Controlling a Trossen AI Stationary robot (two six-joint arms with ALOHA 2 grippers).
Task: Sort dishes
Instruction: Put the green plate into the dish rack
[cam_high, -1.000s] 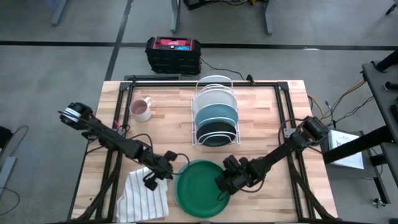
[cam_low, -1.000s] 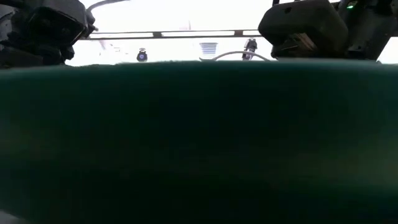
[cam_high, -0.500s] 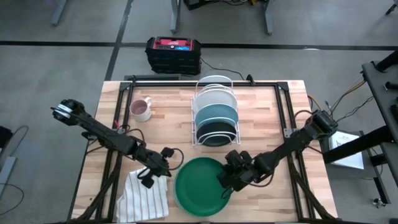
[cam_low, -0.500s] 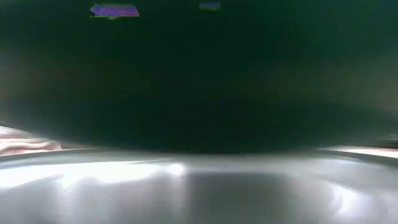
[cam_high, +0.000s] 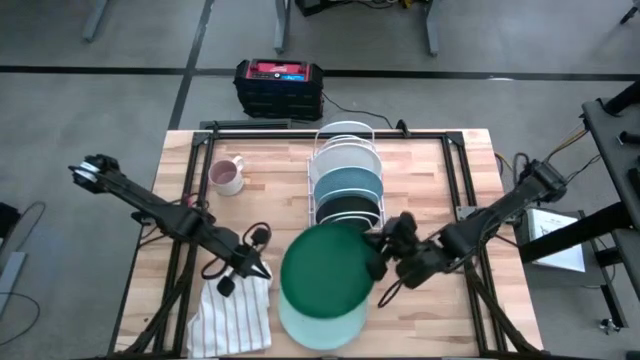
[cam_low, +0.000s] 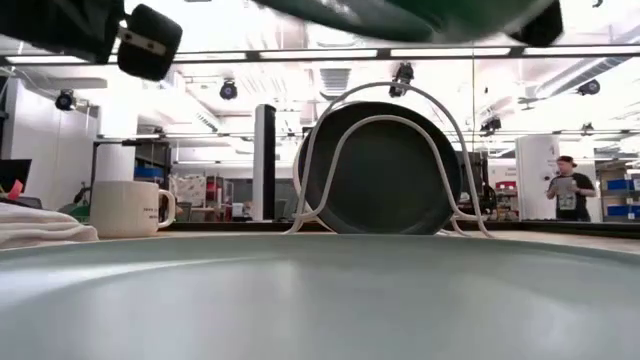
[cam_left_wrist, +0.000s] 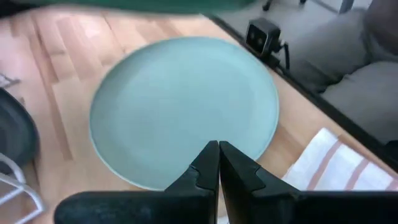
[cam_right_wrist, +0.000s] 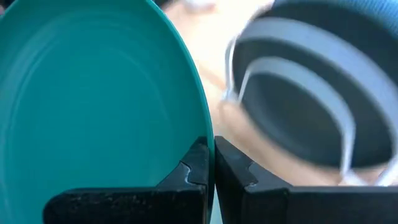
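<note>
A dark green plate (cam_high: 322, 272) hangs in the air over the table's near middle, held by my right gripper (cam_high: 378, 258), which is shut on its right rim. Below it a pale blue plate (cam_high: 322, 328) lies flat on the table, also seen in the left wrist view (cam_left_wrist: 180, 109) and the low view (cam_low: 320, 300). My left gripper (cam_high: 243, 270) is shut and hovers left of both plates, above the striped cloth's far edge, touching nothing. A teal plate (cam_high: 346, 183) and a blackish plate (cam_high: 347, 210) stand on edge in the wire rack (cam_high: 345, 150). My right gripper pinches the green plate's rim (cam_right_wrist: 204, 118) between its two fingers (cam_right_wrist: 186, 177), on the side toward the table's right. The fingers come roughly level from the right. The plate is lifted clear of the table and of the pale plate beneath it.
A white striped cloth (cam_high: 235, 315) lies at the near left. A mug (cam_high: 227, 176) stands at the far left. The wire rack holds another pale plate (cam_high: 345, 155) at its far end. A person (cam_low: 566, 188) stands in the room beyond the table.
My right gripper has risen and moved toward the rack with the green plate. The plate has left the table and now hangs above it, uncovering the pale blue plate that lay beneath. My left gripper has risen too.
</note>
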